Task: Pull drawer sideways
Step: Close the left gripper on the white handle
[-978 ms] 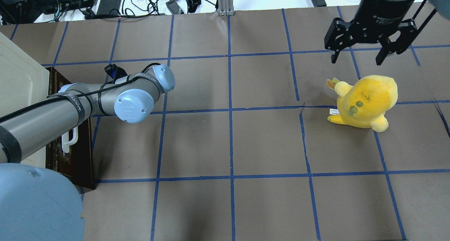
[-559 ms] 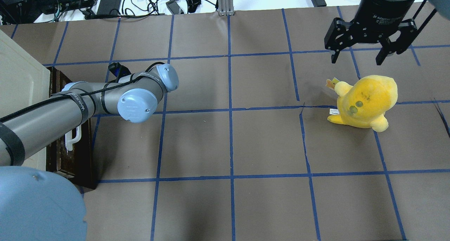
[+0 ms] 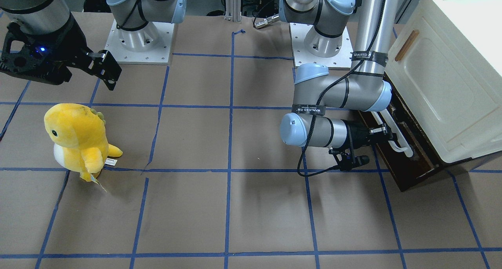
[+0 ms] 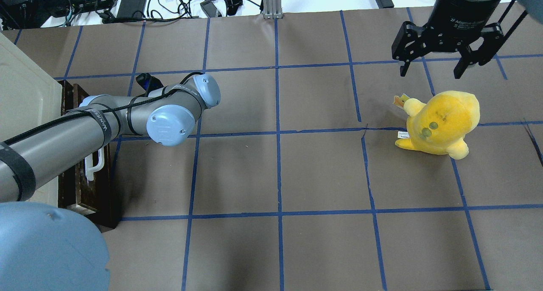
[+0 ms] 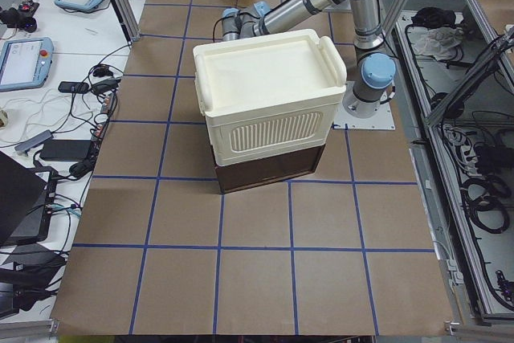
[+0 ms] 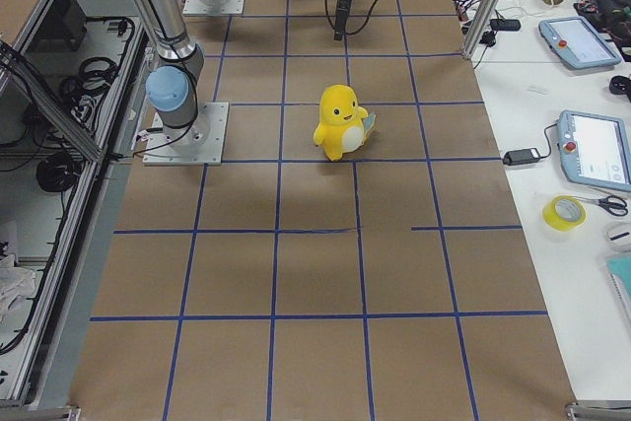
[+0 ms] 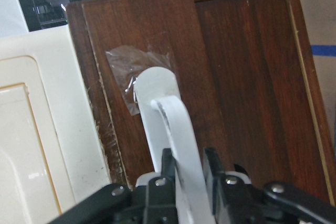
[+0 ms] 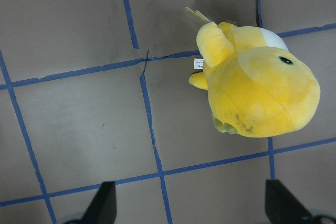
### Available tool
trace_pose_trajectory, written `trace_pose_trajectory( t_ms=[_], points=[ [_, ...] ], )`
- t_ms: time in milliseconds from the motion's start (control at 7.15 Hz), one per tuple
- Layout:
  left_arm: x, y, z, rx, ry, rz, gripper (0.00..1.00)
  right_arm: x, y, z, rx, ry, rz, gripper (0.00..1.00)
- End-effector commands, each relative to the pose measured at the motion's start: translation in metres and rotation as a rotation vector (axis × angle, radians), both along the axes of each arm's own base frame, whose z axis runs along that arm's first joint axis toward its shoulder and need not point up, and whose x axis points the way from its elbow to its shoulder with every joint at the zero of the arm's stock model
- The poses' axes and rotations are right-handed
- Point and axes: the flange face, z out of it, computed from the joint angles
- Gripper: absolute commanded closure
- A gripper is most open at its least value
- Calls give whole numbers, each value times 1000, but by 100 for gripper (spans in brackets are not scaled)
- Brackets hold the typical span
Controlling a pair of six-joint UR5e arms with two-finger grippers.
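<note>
Since a second ago the left arm's wrist has drawn to the right, away from the large cream-white plastic cabinet (image 4: 25, 91), and the long white bar handle (image 4: 94, 166) has gone with it. More of the shallow drawer with the dark brown worn wooden front (image 4: 91, 197) now stands out from under the cabinet at the left end of the brown paper-covered table with its blue tape grid (image 4: 275, 176).

In the wrist view the left gripper (image 7: 186, 163) has its two dark fingers (image 7: 168, 163) pressed close on either side of the handle, near the bar's middle. It holds nothing but the bar. The front-facing view shows the same grip (image 3: 376, 135), with the forearm lying low and level in line with the pull.

I judge the pull to be under way and working: the drawer follows the hand, so the grip is not slipping. It is only partly out, so more travel to the right seems needed.

Far to the right, the right gripper (image 4: 437, 68) hangs with its jaws spread wide and empty, just beyond the yellow plush dinosaur toy (image 4: 441, 121), taking no part.
</note>
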Motion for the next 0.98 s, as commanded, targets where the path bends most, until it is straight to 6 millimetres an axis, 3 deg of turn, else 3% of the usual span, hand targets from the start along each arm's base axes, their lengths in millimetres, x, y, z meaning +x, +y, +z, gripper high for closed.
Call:
trace_pose_trajectory(
  t_ms=[0,419,559,839],
  points=[
    [-16,-6,0,-5,11,-22,96,1,0,0,0,0,1,0],
    [-22,-7,0,-7,18,-29,96,1,0,0,0,0,1,0],
    [-37,-11,7,-11,57,-34,96,1,0,0,0,0,1,0],
    [-42,-14,6,0,66,-40,96,1,0,0,0,0,1,0]
  ],
)
